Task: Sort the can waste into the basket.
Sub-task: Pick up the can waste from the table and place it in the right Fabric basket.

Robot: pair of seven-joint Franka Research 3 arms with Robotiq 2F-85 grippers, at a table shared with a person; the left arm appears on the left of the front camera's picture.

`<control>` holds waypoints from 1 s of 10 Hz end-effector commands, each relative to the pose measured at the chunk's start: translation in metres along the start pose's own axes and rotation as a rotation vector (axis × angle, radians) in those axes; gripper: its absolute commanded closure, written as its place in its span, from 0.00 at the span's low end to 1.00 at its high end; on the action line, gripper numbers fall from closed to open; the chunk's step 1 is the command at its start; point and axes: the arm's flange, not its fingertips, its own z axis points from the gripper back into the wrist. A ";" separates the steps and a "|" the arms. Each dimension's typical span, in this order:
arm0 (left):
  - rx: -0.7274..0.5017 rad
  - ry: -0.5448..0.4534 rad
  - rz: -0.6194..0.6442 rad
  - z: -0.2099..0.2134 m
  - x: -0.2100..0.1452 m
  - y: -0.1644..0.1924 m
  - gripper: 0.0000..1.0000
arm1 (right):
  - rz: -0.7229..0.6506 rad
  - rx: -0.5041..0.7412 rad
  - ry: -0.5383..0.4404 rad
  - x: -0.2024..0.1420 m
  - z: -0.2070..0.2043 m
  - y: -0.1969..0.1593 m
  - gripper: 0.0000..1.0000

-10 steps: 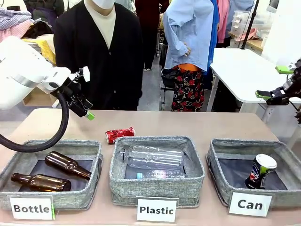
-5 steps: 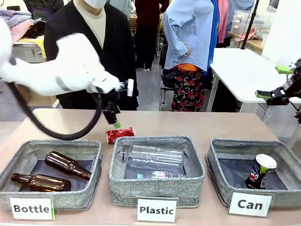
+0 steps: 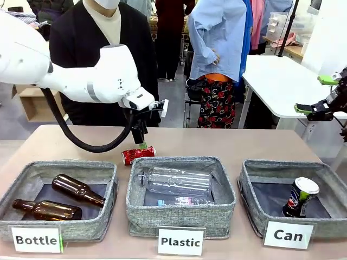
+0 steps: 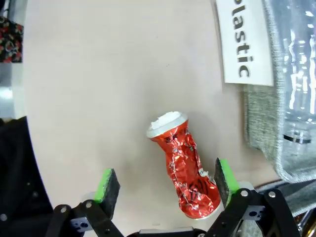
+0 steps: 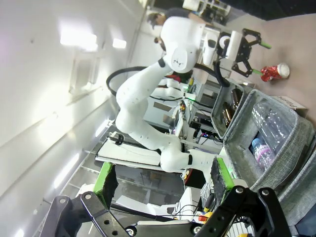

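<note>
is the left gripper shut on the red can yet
No, the left gripper is open: the red can lies on the table between its spread pads, one well clear of it.

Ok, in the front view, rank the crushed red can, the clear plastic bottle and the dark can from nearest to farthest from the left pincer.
1. Crushed red can, on the table directly under the left pincer.
2. Clear plastic bottle, in the middle bin.
3. Dark can, in the Can basket at the far right.
</note>
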 end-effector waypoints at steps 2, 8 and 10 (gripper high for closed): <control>-0.024 0.080 0.121 -0.021 0.004 -0.003 0.00 | 0.022 0.006 0.008 0.001 0.002 0.002 0.00; -0.051 0.179 0.288 -0.052 -0.024 -0.026 0.00 | 0.022 0.006 0.008 0.001 0.002 0.002 0.00; -0.013 0.201 0.318 -0.054 -0.027 -0.022 0.00 | 0.022 0.006 0.008 0.001 0.002 0.002 0.00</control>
